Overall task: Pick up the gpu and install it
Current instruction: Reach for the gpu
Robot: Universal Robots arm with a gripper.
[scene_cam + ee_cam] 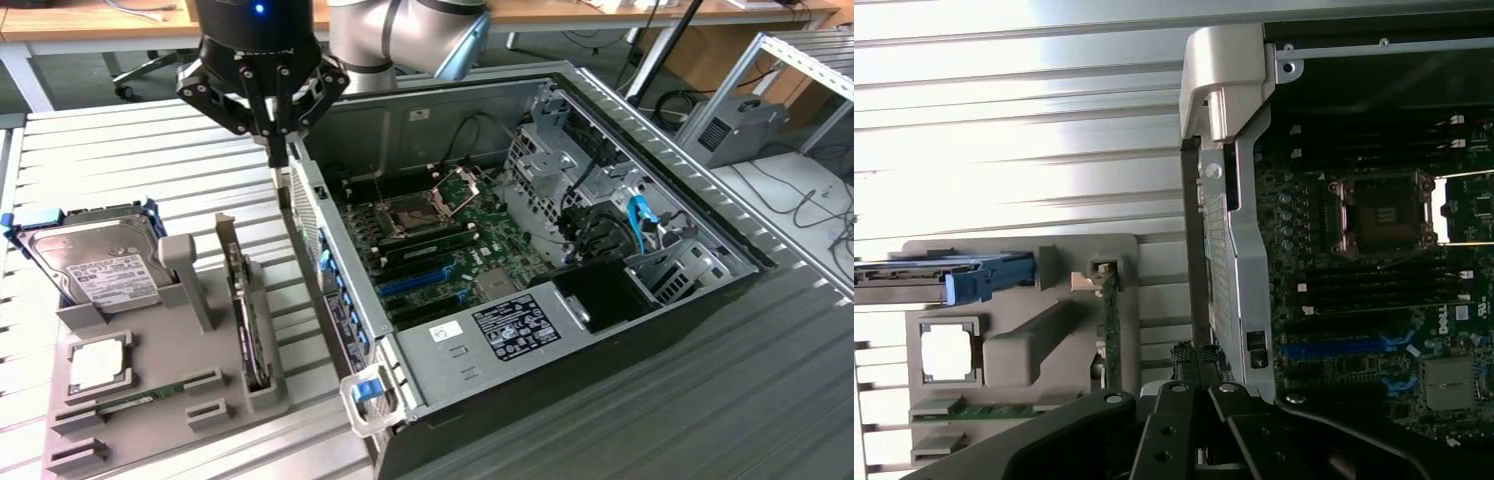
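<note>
So the gpu (248, 310) isn't picked up yet. In the exterior view it's standing on edge in a slot of the grey holder tray (147, 440), silver bracket end up, just beside the hard drive (100, 265) and near the outside of the open PC case (601, 400). Inside the case the motherboard (441, 240) is exposed and the blue expansion slots (414, 280) look empty, so as far as I can tell both the pickup and the install are left to do. The gripper (278, 155) hangs above the corner of the case's rear wall, up and to the exterior view's right of the card, fingers pinched together. I don't see it holding anything, though the tips look very close to that wall's top edge. From the wrist view, the gripper (1194, 365) has its fingers (1176, 375) closed up with nothing between them, the gpu (1111, 320) sits edge-on in the tray off to one side, and the case's rear wall (1229, 240) runs right past the fingertips, with a bare blue slot (1344, 347) beyond.
</note>
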